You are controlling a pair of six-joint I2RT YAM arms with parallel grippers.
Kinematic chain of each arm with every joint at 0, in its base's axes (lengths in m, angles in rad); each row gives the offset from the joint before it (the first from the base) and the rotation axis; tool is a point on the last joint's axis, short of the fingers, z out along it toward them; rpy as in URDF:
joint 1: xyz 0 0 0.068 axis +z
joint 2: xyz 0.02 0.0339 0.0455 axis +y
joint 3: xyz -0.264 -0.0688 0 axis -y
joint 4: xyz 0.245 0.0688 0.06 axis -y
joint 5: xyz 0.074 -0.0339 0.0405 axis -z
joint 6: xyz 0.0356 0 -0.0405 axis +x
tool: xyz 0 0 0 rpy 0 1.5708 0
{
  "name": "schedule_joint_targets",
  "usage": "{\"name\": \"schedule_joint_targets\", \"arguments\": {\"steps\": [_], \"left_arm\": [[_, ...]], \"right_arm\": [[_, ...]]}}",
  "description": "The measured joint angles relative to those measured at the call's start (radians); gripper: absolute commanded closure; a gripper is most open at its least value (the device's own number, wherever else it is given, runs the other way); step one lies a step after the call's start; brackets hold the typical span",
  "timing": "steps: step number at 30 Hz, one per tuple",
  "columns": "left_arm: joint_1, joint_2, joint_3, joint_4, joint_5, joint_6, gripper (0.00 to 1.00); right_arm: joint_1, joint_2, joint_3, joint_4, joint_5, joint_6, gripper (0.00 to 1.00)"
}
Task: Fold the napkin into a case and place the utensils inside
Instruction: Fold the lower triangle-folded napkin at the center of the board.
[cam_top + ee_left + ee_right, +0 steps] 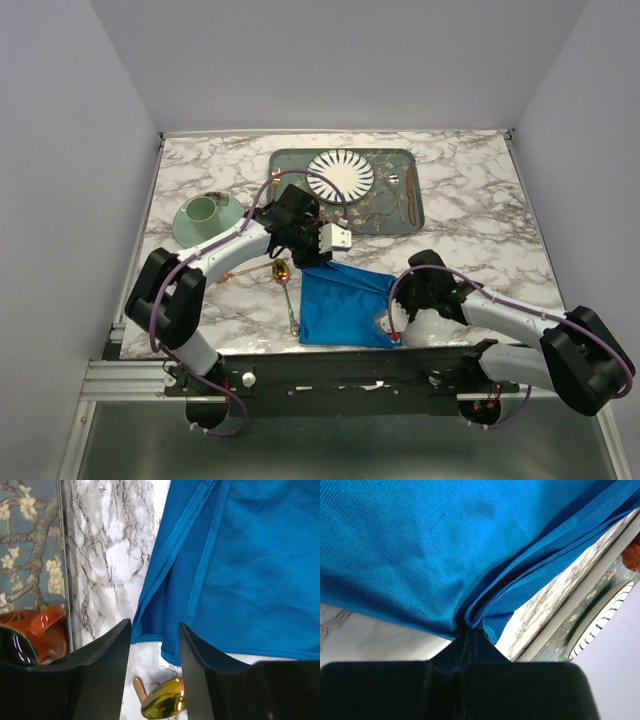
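Spoon (289, 298) lies just left of napkin (345, 305); table (500, 250) bare rightward.

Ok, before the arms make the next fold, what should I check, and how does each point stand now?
1. Right gripper holds the napkin: ok, shut on a layered corner.
2. Left gripper ready to grasp: ok, open, with the napkin's edge in front of its fingers.
3. Spoon and fork off the cloth: ok, both lie left of it, the spoon close.
4. Napkin is a narrow case: not ok, folded but wide.
5. Layers lie even: cannot tell.
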Motion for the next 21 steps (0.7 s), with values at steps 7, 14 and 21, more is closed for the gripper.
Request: {"name": "schedule_joint_targets", "arguments": {"steps": [7, 14, 21], "left_arm": [[-0.052, 0.107, 0.029, 0.027, -0.040, 0.048, 0.47], [-0.060, 0.200, 0.074, 0.049, -0.065, 0.054, 0.50], [-0.060, 0.246, 0.106, 0.041, -0.085, 0.084, 0.74]], "right_arm": [[0.000, -0.002, 0.000, 0.008, 0.006, 0.000, 0.99], [0.000, -0.004, 0.000, 0.009, 0.007, 0.007, 0.99], [0.000, -0.010, 0.000, 0.009, 0.008, 0.021, 0.99]]}}
